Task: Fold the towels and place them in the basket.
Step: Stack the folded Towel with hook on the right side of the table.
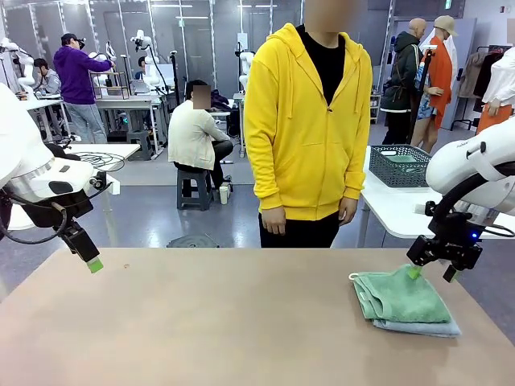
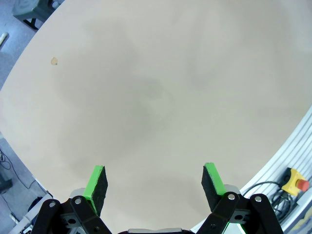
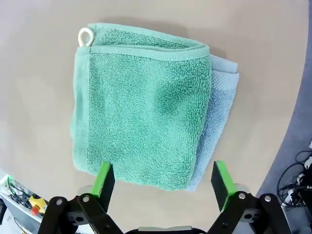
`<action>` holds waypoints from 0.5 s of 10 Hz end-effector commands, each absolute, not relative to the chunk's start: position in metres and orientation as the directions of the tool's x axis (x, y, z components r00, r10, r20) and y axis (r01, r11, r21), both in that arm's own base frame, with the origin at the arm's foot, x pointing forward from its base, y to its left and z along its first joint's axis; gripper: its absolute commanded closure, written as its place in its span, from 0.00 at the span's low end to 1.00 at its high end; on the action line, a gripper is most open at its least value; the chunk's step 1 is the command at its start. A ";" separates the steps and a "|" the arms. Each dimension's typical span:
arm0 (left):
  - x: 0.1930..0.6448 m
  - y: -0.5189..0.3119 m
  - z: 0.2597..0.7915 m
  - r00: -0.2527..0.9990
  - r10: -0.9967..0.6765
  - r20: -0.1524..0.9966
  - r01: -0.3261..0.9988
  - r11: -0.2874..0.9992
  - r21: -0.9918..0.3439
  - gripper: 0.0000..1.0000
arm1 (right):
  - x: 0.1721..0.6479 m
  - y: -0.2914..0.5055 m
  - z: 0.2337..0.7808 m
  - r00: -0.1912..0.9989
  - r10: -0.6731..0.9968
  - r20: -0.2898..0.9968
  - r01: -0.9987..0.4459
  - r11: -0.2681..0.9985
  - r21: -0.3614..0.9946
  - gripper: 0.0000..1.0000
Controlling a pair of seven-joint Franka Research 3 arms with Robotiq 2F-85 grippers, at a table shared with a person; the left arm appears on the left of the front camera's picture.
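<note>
Near the right end of the tan desk (image 1: 241, 322), toward the far edge, lies a stack of two folded terry towels: the sea-green towel (image 1: 400, 296) rests on top of the pale grey-blue towel (image 1: 418, 326), whose edge peeks out along one side and below the green one. Seen from the right wrist, the sea-green towel (image 3: 141, 122) covers most of the pale grey-blue towel (image 3: 219, 112), and a small white corner loop (image 3: 85, 37) sticks out at one corner of the green one. The right claw (image 1: 433, 273) hangs just above the far edge of the stack with its green-padded fingers spread wide and nothing between them; from its own wrist camera the right claw (image 3: 159, 179) straddles one edge of the green towel, and whether the pads touch the cloth cannot be told. Over the left edge of the desk the left claw (image 1: 90, 259) hovers, tilted downward; in the left wrist view the left claw (image 2: 155, 181) stands wide open over bare desk surface, gripping nothing. Beyond the far edge a person in a yellow hooded jacket (image 1: 306, 121) stands facing the desk with arms hanging down. Farther back on the right, the dark grey lattice-sided plastic basket (image 1: 400, 165) sits on a white side table (image 1: 394, 205), well apart from the towels.
</note>
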State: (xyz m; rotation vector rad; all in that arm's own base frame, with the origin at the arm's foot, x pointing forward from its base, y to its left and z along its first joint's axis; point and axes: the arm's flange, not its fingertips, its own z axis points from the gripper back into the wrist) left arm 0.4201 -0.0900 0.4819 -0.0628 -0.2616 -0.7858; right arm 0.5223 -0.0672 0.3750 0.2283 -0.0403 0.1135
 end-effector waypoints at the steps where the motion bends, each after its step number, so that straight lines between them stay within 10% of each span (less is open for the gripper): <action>1: 0.423 -0.091 0.484 0.685 -0.686 0.244 0.698 0.714 0.051 0.02 | 0.522 -0.067 0.375 0.993 0.108 0.053 -0.117 0.968 0.224 0.00; 5: 0.432 -0.044 0.556 0.720 -0.635 0.279 0.688 0.708 -0.162 0.02 | 0.472 -0.081 0.498 0.953 0.173 0.250 -0.255 0.902 0.347 0.00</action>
